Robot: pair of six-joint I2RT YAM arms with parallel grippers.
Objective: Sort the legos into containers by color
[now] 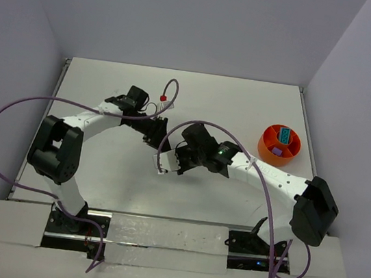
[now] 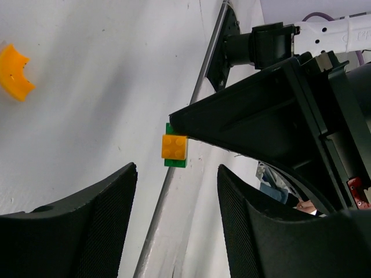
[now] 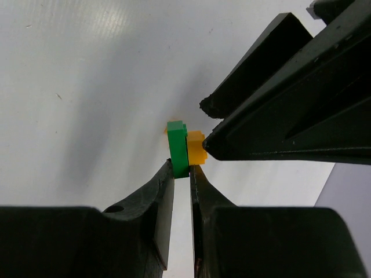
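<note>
Right claw (image 3: pixel 181 172) pinches green lego (image 3: pixel 177 142) at its tips, orange lego (image 3: pixel 197 150) stuck alongside; left claw (image 2: pixel 177 174) half-open, empty, just short of orange; likely light, stiff, slick, so grab orange's flat sides.

In the left wrist view the orange brick (image 2: pixel 174 146) hides most of the green brick (image 2: pixel 175 163).

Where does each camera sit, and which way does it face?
Top: overhead from the near edge, facing down at the table; left arm and right arm show.
Left wrist: faces past the left gripper toward the right gripper.
Right wrist: faces past the right gripper, shut on the green brick, toward the table.
Shared: the green brick and orange brick.
</note>
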